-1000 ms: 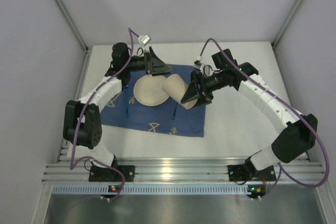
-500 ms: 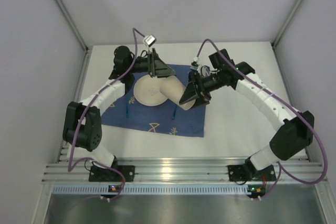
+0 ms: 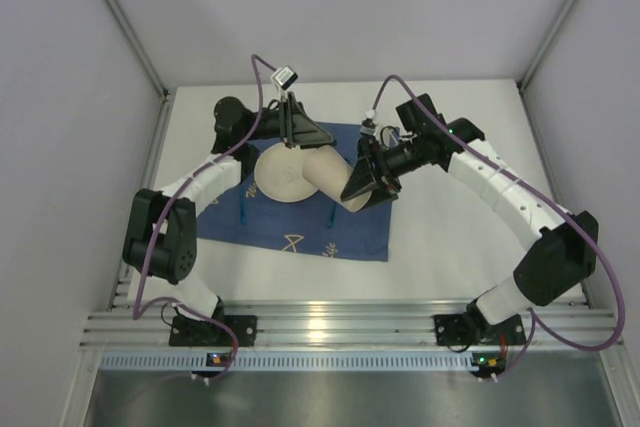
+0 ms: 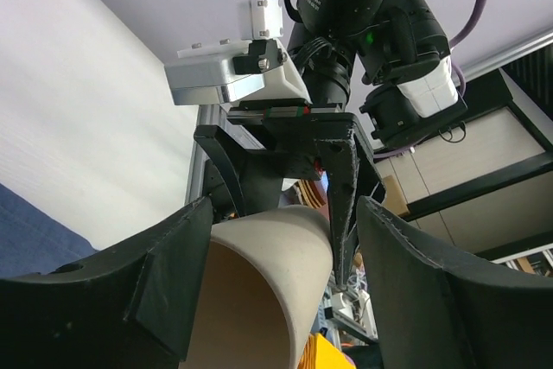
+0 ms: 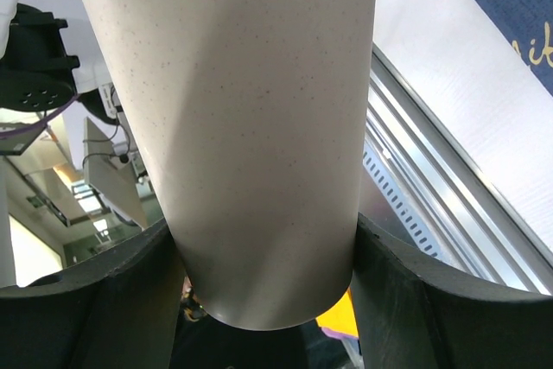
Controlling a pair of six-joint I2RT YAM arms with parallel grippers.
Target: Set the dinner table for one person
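A beige cup hangs tilted above the dark blue fish mat on the white dinner table. My right gripper is shut on the cup's base end, fingers on both sides. My left gripper is open around the cup's mouth end. Its left finger lies against the rim, and its right finger stands apart from it. The right gripper's fingers show just behind the cup in the left wrist view. A beige plate lies on the mat under the cup's mouth.
Two thin blue utensils lie on the mat, one left of the plate and one right of it. The ribbed aluminium rail runs along the near edge and shows in the right wrist view. Grey walls enclose the table.
My right gripper has held the cup almost still. My left gripper has shifted right and now stands around the cup's mouth.
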